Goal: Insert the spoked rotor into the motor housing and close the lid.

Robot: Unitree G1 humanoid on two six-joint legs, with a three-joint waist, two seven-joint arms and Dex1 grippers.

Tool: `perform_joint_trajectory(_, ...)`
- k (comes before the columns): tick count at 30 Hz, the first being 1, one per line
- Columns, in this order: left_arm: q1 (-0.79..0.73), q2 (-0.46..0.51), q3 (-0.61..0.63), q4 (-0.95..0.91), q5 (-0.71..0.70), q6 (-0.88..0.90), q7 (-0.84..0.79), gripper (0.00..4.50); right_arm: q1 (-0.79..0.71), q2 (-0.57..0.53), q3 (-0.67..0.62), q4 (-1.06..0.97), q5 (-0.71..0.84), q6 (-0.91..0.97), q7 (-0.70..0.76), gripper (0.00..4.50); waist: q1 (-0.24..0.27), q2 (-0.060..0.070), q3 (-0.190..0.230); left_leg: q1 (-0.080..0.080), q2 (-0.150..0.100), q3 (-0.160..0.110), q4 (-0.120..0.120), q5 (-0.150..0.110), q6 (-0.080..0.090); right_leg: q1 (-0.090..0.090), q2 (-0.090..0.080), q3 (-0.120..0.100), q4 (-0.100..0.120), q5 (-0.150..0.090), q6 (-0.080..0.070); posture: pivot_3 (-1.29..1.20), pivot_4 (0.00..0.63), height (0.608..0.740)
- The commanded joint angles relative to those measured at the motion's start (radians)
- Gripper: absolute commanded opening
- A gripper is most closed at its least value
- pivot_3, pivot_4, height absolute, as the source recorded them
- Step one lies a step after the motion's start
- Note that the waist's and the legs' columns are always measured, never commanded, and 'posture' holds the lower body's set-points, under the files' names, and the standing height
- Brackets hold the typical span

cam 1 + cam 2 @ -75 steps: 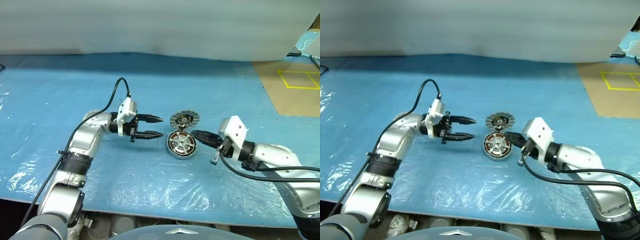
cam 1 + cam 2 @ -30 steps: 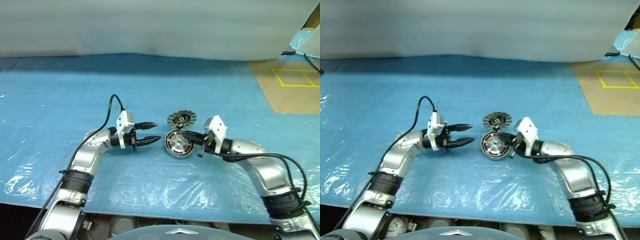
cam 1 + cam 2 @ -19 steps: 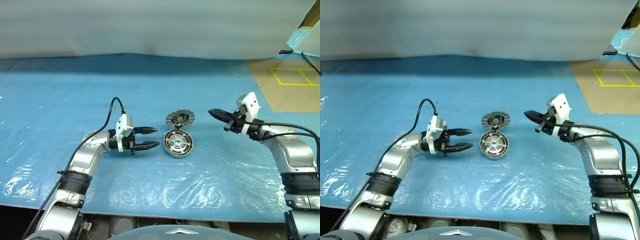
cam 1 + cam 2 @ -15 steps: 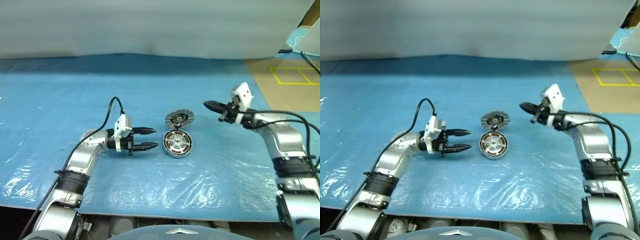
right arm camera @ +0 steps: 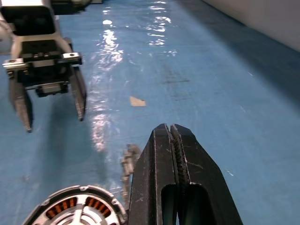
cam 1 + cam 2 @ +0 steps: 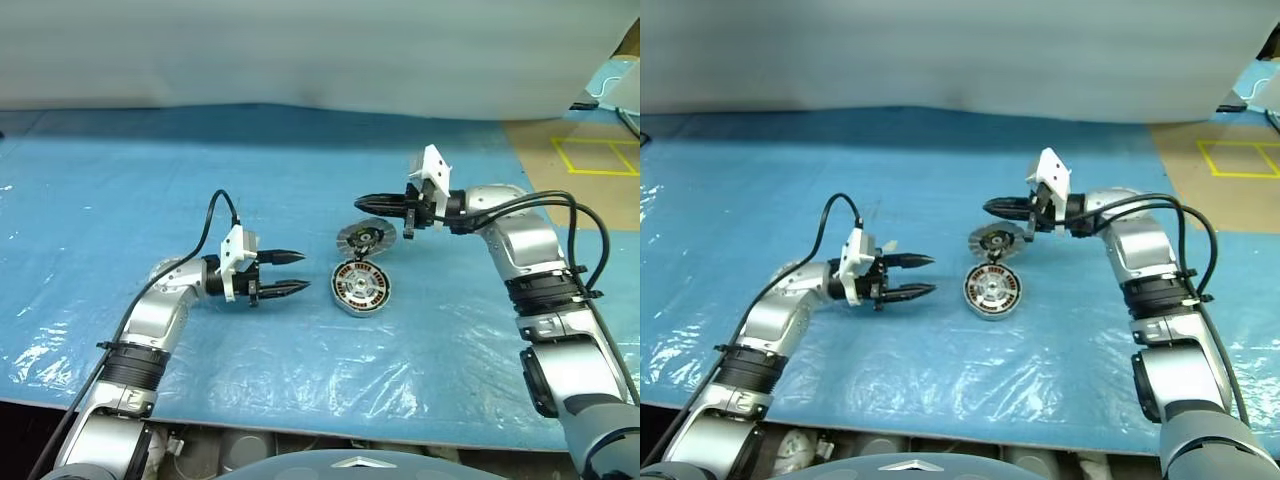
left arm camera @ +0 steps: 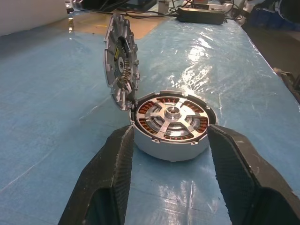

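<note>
Motor housing (image 6: 361, 287) lies flat on the blue surface (image 6: 120, 200), spoked rotor (image 7: 171, 117) already seated over its copper windings, just ahead of the left jaws. Lid (image 6: 365, 236) stands tilted open, propped against the housing's far rim, below the right jaws. Closing well probably means pushing the lid's upper edge gently down until flush. Left gripper (image 6: 296, 273): jaws partly open, narrower than the housing, holding nothing. Right gripper (image 6: 364, 202): jaws pressed together, empty, above the lid.

Spoked rotor (image 7: 171, 118) inside motor housing (image 7: 171, 137)
</note>
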Motion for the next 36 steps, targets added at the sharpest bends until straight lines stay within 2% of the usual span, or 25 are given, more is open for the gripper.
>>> perform_joint_trajectory(1, -0.009, -0.004, 0.003, -0.011, -0.011, -0.015, -0.004, 2.58, 0.054, -0.008, 0.017, -0.107, 0.014, 0.02, 0.0, 0.0, -0.001, 0.0, 0.0, 0.001, 0.0, 0.0, 0.001, 0.0, 0.0, 0.001, 0.0, 0.0, 0.001, 0.0, 0.0, 0.0, 0.15, 0.74)
perform_joint_trajectory(6, -0.035, -0.013, -0.001, 0.023, -0.003, -0.031, -0.012, 2.58, 0.125, -0.002, 0.036, -0.169, 0.001, 0.028, -0.038, 0.0, -0.003, 0.0, 0.0, 0.003, 0.001, 0.001, 0.002, -0.002, -0.003, 0.002, 0.0, 0.001, 0.002, 0.0, 0.0, 0.0, 0.15, 0.74)
perform_joint_trajectory(9, -0.043, -0.01, -0.001, 0.032, -0.003, -0.032, -0.02, 2.58, 0.12, -0.012, -0.003, -0.212, 0.047, 0.068, -0.053, 0.0, -0.006, 0.001, 0.0, 0.003, 0.001, 0.002, 0.002, -0.002, -0.003, 0.001, 0.0, 0.002, 0.002, 0.0, 0.0, 0.0, 0.15, 0.74)
perform_joint_trajectory(14, -0.048, -0.005, 0.001, 0.048, -0.003, -0.038, -0.034, 2.58, 0.086, -0.024, -0.089, -0.246, 0.14, 0.143, -0.071, 0.0, -0.005, 0.001, 0.0, 0.002, 0.001, 0.002, 0.001, -0.001, -0.002, 0.001, 0.0, 0.002, 0.001, 0.0, 0.0, 0.0, 0.15, 0.74)
perform_joint_trajectory(19, -0.038, -0.004, 0.004, 0.044, -0.002, -0.038, -0.03, 2.58, -0.016, -0.004, -0.209, -0.147, 0.207, 0.203, -0.173, 0.0, -0.005, 0.002, 0.001, 0.003, 0.001, 0.003, 0.001, -0.002, -0.003, 0.001, 0.0, 0.002, 0.002, 0.0, 0.0, 0.0, 0.15, 0.74)
perform_joint_trajectory(26, -0.042, -0.008, 0.0, 0.045, 0.002, -0.038, -0.023, 2.58, -0.045, 0.049, -0.077, 0.095, 0.017, 0.029, -0.206, 0.0, -0.01, 0.002, 0.001, 0.002, 0.001, 0.003, 0.001, 0.001, -0.007, 0.001, 0.0, 0.002, 0.001, 0.0, -0.001, 0.0, 0.15, 0.74)
perform_joint_trajectory(31, -0.049, -0.009, 0.001, 0.036, 0.001, -0.031, -0.018, 2.58, -0.105, 0.109, -0.042, 0.265, -0.041, -0.057, -0.2, 0.0, -0.01, 0.003, 0.002, -0.001, 0.001, 0.003, 0.001, 0.002, -0.005, -0.002, 0.0, 0.002, 0.001, 0.0, -0.001, 0.0, 0.15, 0.74)
perform_joint_trajectory(36, -0.031, 0.002, 0.007, 0.016, -0.002, -0.025, -0.01, 2.58, -0.076, 0.085, 0.001, 0.187, -0.031, -0.043, -0.079, 0.0, -0.008, 0.004, 0.002, -0.002, 0.001, 0.003, 0.001, 0.002, -0.004, -0.003, 0.0, 0.001, 0.002, 0.0, -0.001, 0.0, 0.15, 0.74)
